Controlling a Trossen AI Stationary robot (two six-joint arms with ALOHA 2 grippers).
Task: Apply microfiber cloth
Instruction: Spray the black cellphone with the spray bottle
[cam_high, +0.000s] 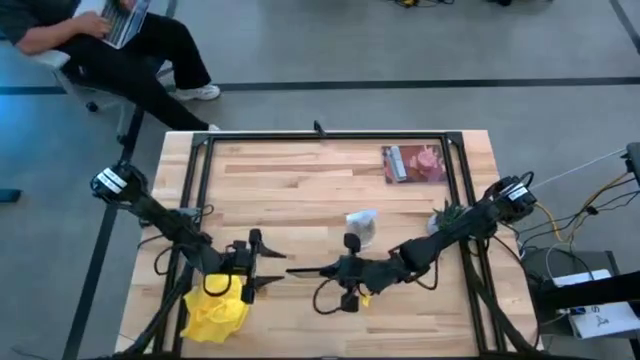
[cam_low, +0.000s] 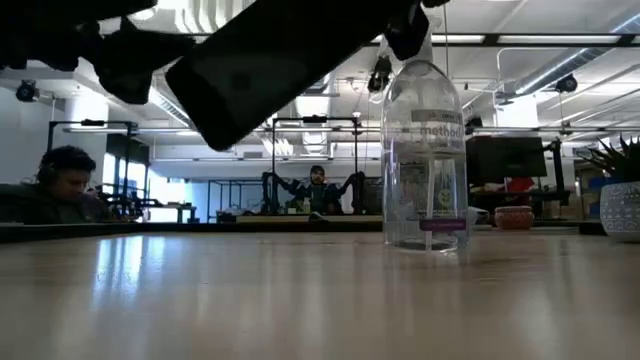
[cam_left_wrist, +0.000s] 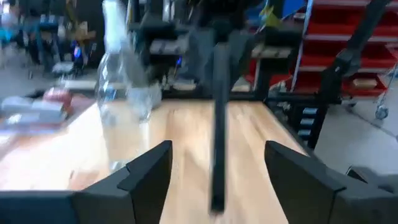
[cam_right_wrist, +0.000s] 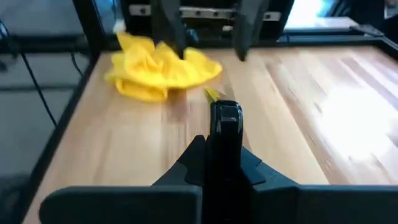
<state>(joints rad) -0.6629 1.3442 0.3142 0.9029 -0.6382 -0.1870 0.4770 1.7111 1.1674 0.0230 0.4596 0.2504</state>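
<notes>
The yellow microfiber cloth lies crumpled on the table's near left corner and also shows in the right wrist view. My left gripper hovers open just beyond it, fingers pointing toward the table's right; nothing is between them. My right gripper is shut on a black phone, held edge-up, with its free end reaching toward the left gripper's open fingers. In the left wrist view the phone stands as a thin dark bar ahead of the fingers. My right gripper pinches the phone between its two fingers by the end nearest the arm, on its two broad faces. The fingers come level from the table's right and lie along the phone. The phone is lifted clear of the table, standing on edge.
A clear spray bottle stands upright just beyond the right gripper, at the table's middle. A pink packet lies at the far right. A black frame runs round the table. A person sits beyond the far left corner.
</notes>
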